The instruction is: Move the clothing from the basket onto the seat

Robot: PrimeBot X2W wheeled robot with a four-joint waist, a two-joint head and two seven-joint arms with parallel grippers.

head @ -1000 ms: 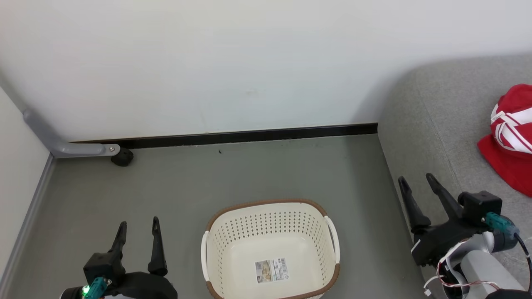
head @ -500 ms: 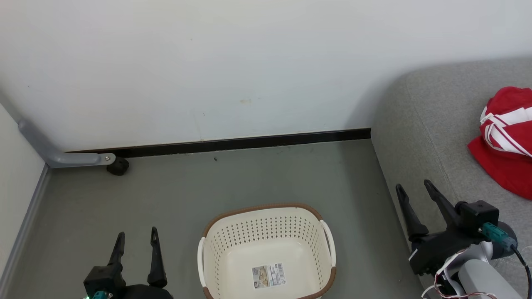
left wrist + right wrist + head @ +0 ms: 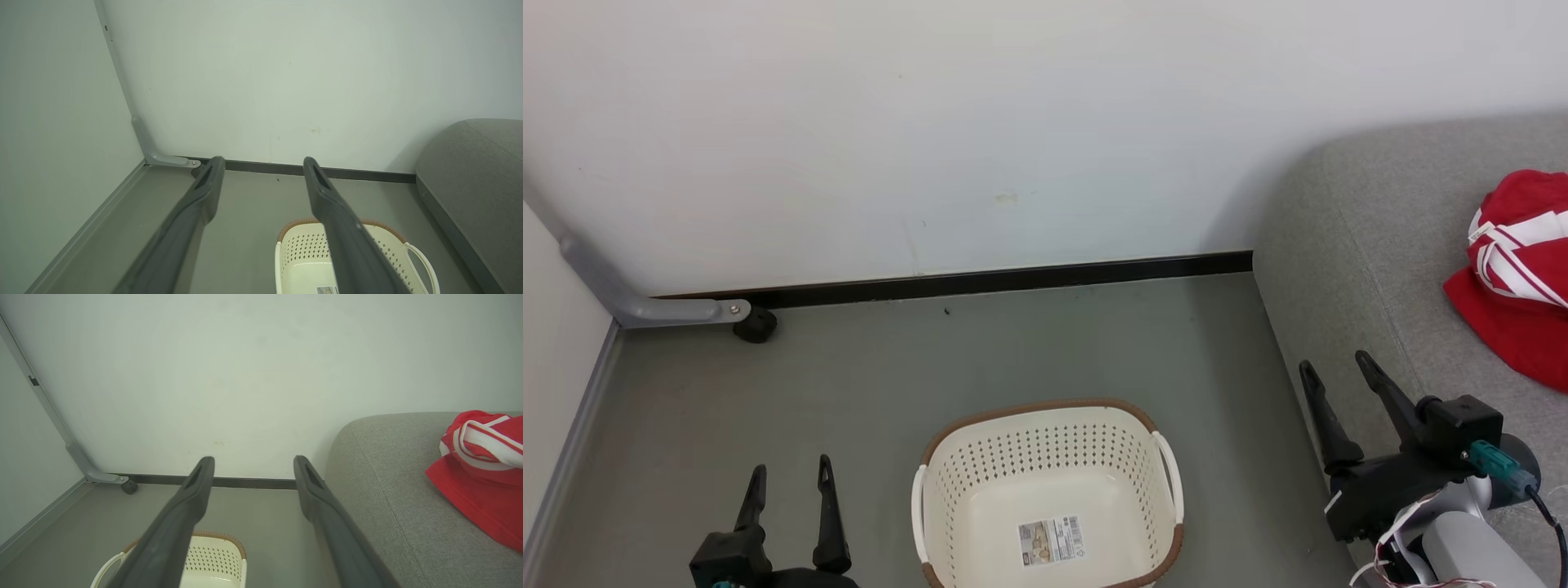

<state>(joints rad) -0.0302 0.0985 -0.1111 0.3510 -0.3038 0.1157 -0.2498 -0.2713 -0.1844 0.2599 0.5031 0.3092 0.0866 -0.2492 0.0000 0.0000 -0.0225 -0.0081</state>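
Slightly lower than half a second ago, the left gripper (image 3: 792, 465) sits at the head view's bottom edge; the clothing (image 3: 1519, 327) has not shifted. It lies bunched — red with white stripes — on the seat (image 3: 1339, 245), at that view's right edge. Over the seat's edge hovers the right gripper (image 3: 1333, 361), jaws released, well apart from the clothing. On the floor (image 3: 1013, 343) between both grippers stands the basket (image 3: 1045, 406), a label sticker (image 3: 1052, 539) inside. Left jaws likewise released — grasping nothing.
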